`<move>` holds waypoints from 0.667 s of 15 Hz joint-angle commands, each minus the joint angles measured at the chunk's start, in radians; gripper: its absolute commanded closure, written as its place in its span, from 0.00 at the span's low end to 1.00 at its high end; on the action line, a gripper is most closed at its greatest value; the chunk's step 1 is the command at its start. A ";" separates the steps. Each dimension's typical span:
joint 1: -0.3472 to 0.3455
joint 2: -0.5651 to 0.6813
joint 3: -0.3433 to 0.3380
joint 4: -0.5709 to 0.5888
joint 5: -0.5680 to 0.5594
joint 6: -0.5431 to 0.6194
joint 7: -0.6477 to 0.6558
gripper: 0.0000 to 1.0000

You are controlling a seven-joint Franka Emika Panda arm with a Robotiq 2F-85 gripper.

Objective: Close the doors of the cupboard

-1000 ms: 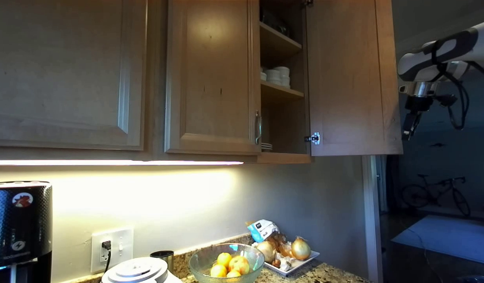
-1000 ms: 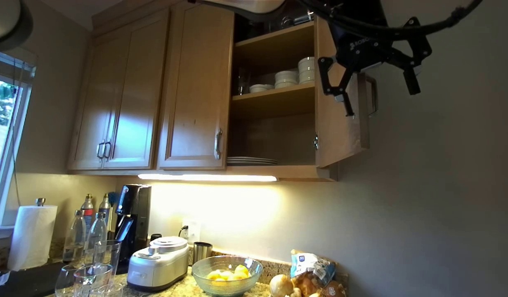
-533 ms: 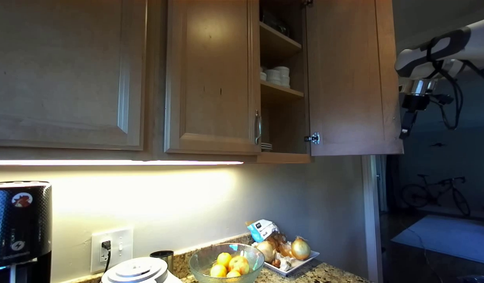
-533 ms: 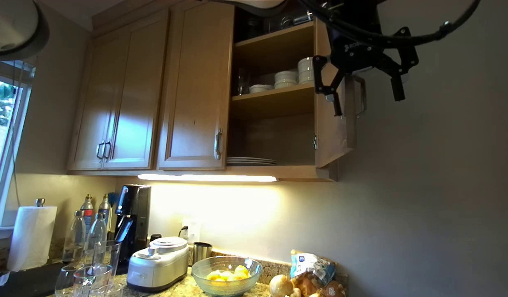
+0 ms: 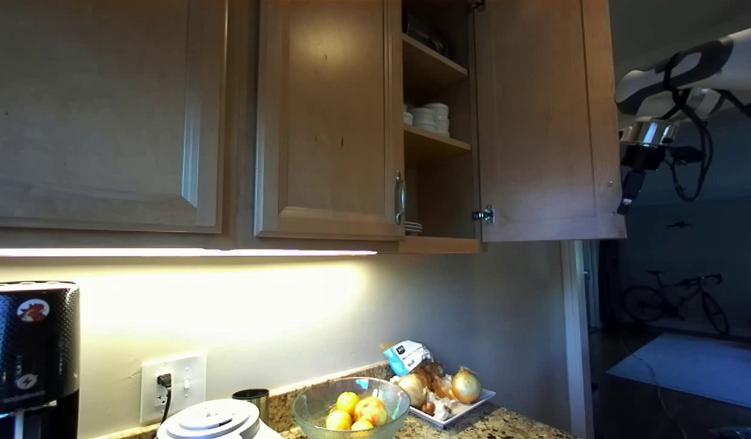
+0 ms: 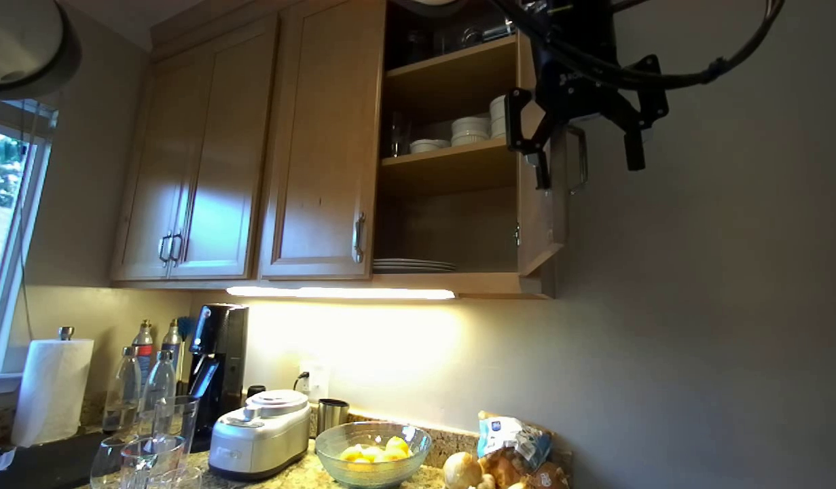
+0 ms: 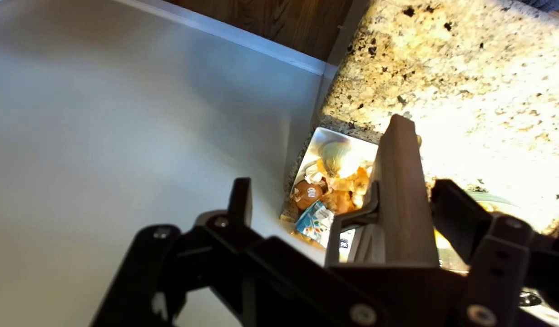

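Note:
The cupboard is light-brown wood with white dishes on its shelves. Its left door is shut, with a silver handle. Its right door stands wide open; its free edge and bar handle show in the wrist view. My gripper is open and points down at this door. In the wrist view the gripper has the door edge and handle between its spread fingers, with gaps on both sides. Whether the palm touches the door cannot be told.
A neighbouring cabinet is on the left. Below are a glass fruit bowl, a white appliance, a black machine and a tray of onions. A bare wall is on the right.
In an exterior view my open gripper has moved left. The open door's free edge has swung left with it, a little toward the cupboard. The left door has not moved.

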 commanded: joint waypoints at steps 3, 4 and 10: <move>0.028 -0.071 0.099 -0.038 -0.006 -0.017 -0.043 0.00; 0.031 -0.092 0.114 -0.051 -0.014 -0.018 -0.051 0.00; 0.071 -0.254 0.254 -0.180 -0.036 -0.073 -0.053 0.00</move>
